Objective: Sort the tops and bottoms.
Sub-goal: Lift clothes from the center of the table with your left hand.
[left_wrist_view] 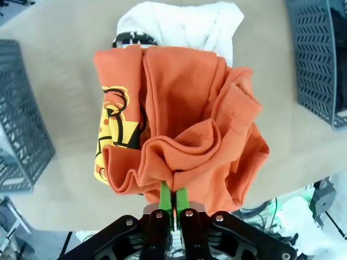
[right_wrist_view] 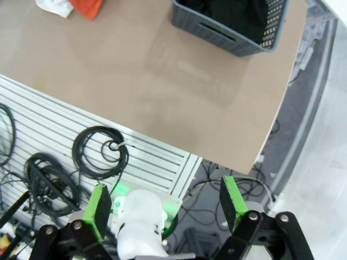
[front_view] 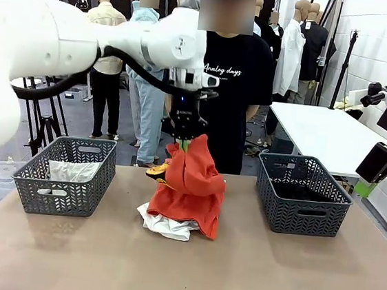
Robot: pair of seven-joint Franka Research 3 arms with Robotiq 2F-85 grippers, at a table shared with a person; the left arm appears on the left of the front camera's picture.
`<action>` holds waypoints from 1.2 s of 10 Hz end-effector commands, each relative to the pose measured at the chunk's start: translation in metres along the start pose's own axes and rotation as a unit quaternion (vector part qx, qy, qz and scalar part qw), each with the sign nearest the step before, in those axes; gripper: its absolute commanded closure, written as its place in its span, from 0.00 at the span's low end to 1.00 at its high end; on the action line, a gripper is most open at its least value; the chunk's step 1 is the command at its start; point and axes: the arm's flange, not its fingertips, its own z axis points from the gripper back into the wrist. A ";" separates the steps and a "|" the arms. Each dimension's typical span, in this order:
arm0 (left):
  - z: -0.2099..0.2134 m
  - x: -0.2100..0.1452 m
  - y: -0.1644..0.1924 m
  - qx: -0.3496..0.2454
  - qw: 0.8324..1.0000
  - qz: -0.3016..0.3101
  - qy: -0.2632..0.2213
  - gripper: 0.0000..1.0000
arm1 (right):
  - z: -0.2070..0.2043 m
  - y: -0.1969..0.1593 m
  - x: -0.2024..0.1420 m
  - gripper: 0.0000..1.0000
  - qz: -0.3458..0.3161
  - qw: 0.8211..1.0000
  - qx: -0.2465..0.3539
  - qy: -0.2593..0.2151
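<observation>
Left gripper holds the orange top up over the middle of the worktop.
Its fingers pinch a bunched fold, and the hem drapes onto the white top. Right gripper hangs beyond the worktop's edge, fingers spread.

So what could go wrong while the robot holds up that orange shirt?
The left jaws pinch only a small fold of the orange top, so it might slip out. Its lower edge drapes over the white top, which could get dragged along.
</observation>
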 end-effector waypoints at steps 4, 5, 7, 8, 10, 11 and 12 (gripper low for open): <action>0.014 -0.005 0.003 0.001 1.000 0.005 -0.003 1.00 | -0.001 0.000 -0.001 0.00 -0.001 1.000 0.000 0.005; 0.014 -0.005 0.003 0.001 1.000 0.005 -0.003 1.00 | -0.001 0.000 -0.001 0.00 -0.001 1.000 0.000 0.005; 0.013 -0.005 0.002 0.001 1.000 0.008 -0.003 1.00 | -0.001 0.000 -0.001 0.00 -0.001 1.000 0.000 0.005; 0.050 -0.007 0.004 0.027 1.000 0.007 0.001 1.00 | -0.001 0.000 -0.001 0.00 -0.001 1.000 0.000 0.005; 0.125 -0.019 0.008 0.044 0.998 0.029 -0.044 1.00 | -0.001 0.000 -0.001 0.00 -0.001 1.000 0.000 0.005; 0.151 -0.022 0.005 0.052 0.996 0.037 -0.066 1.00 | -0.001 0.000 -0.001 0.00 -0.001 1.000 0.000 0.005; 0.167 -0.022 0.002 0.049 0.995 0.033 -0.076 1.00 | -0.001 0.000 -0.001 0.00 -0.001 1.000 0.000 0.005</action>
